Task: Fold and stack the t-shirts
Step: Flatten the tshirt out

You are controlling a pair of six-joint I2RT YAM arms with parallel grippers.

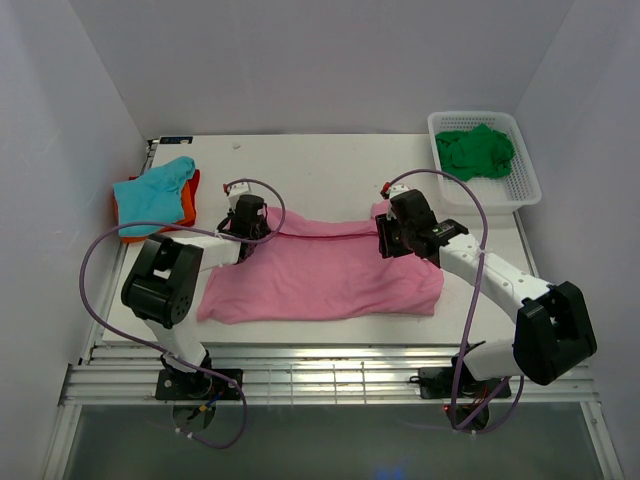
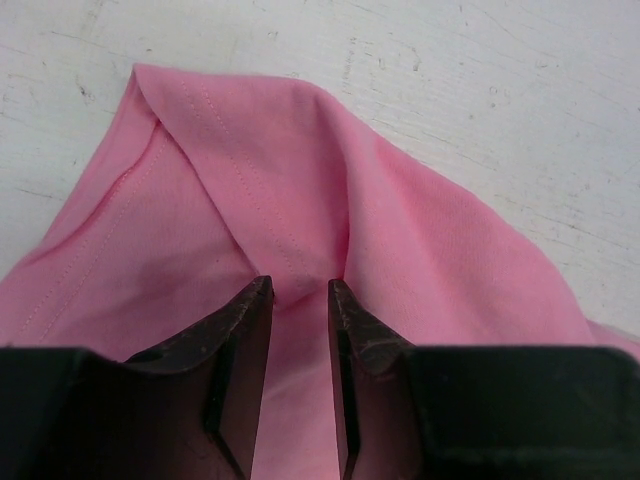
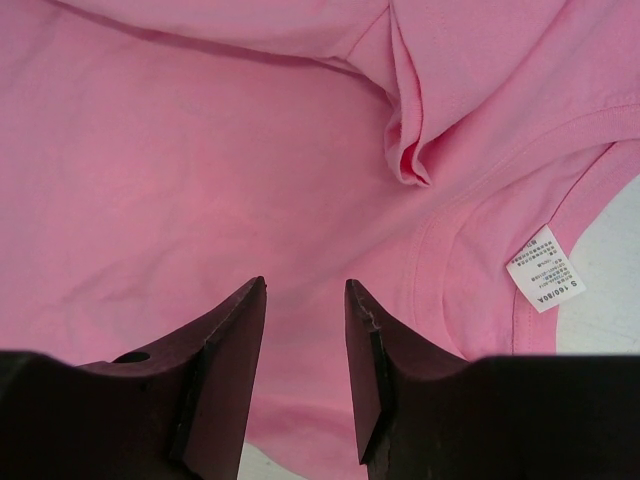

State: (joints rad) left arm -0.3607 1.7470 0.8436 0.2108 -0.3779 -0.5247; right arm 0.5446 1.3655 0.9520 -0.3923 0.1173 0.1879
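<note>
The pink t-shirt (image 1: 320,275) lies spread on the surface (image 1: 320,165) between the arms; light, limp cotton, it will likely sag and crease, so hems and corners are the places to pinch. The left pincer (image 2: 300,290) sits part open around a tented fold at its far corner; the right pincer (image 3: 305,290) hangs released near the collar label (image 3: 545,268).

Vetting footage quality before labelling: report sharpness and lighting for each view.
Top external: sharp, evenly lit, no glare on the pink t-shirt. Left wrist: stitching crisp, left gripper dark, underexposed. Right wrist: right gripper equally dark; care label print too small to read.
</note>
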